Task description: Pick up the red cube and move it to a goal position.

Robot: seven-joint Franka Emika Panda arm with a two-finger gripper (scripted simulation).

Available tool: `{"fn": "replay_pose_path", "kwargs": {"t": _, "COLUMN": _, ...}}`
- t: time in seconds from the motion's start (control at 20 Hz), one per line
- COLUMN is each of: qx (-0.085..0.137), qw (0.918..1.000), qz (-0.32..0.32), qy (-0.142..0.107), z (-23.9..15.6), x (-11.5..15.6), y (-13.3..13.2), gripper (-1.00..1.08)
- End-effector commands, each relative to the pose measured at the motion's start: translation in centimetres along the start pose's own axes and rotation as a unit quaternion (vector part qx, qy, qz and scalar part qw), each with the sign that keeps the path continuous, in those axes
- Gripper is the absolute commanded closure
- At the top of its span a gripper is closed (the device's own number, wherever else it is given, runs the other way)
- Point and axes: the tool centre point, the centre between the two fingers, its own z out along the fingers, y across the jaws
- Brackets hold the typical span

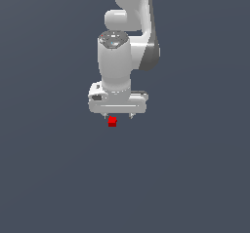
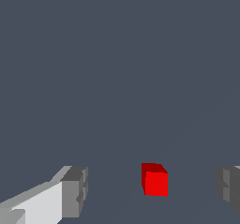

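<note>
Now jaws spread wide; red cube between fingertips, untouched.

A glossy white, rounded robot arm with a dark grey joint band comes down from the top of the exterior view and ends in a wide, flat white pincer pointing straight down. Only two short grey finger stubs show below its body, set apart from each other. A tiny bright red, plain-sided cube sits just under the pincer, between the stubs and nearer the one on the exterior view's left. Behind everything lies a plain, dark slate-grey desk.
</note>
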Motion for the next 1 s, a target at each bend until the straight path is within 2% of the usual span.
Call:
{"fn": "replay_pose_path", "kwargs": {"t": 0.0, "qx": 0.000, "qw": 1.0000, "qz": 0.000, "qy": 0.000, "z": 0.0, "x": 0.0, "y": 0.0, "gripper": -0.92}}
{"fn": "replay_pose_path", "kwargs": {"t": 0.45, "qx": -0.001, "qw": 1.0000, "qz": 0.005, "qy": -0.006, "z": 2.5, "x": -1.4, "y": 0.7, "gripper": -0.92}}
{"fn": "replay_pose_path", "kwargs": {"t": 0.95, "qx": -0.003, "qw": 0.9995, "qz": 0.021, "qy": -0.024, "z": 10.5, "x": -6.3, "y": 3.0, "gripper": -0.92}}
